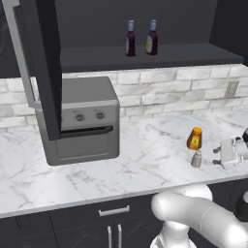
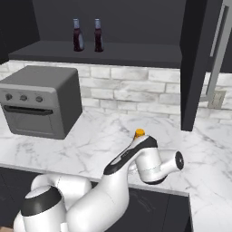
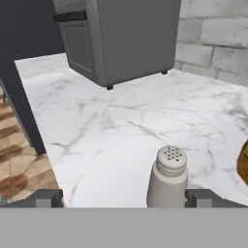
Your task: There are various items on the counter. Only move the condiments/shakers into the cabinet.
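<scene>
The gripper (image 3: 123, 197) stands wide open around nothing, its fingertips (image 3: 46, 197) still short of the shaker (image 3: 168, 177) on the counter (image 1: 126, 160), just beside the orange thing (image 1: 194, 138). Two bottles (image 1: 141, 38) stand in the cabinet (image 1: 145, 55); their yellow labels are unreadable.

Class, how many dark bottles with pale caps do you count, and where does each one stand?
2. The left bottle and the right bottle stand upright, side by side, on the cabinet shelf above the counter.

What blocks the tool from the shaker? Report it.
Nothing visible does. In the hand view the shaker stands upright on the counter ahead of the two fingertips of the open tool, nearer one of them. The orange thing stands beside the shaker, not in between.
</scene>
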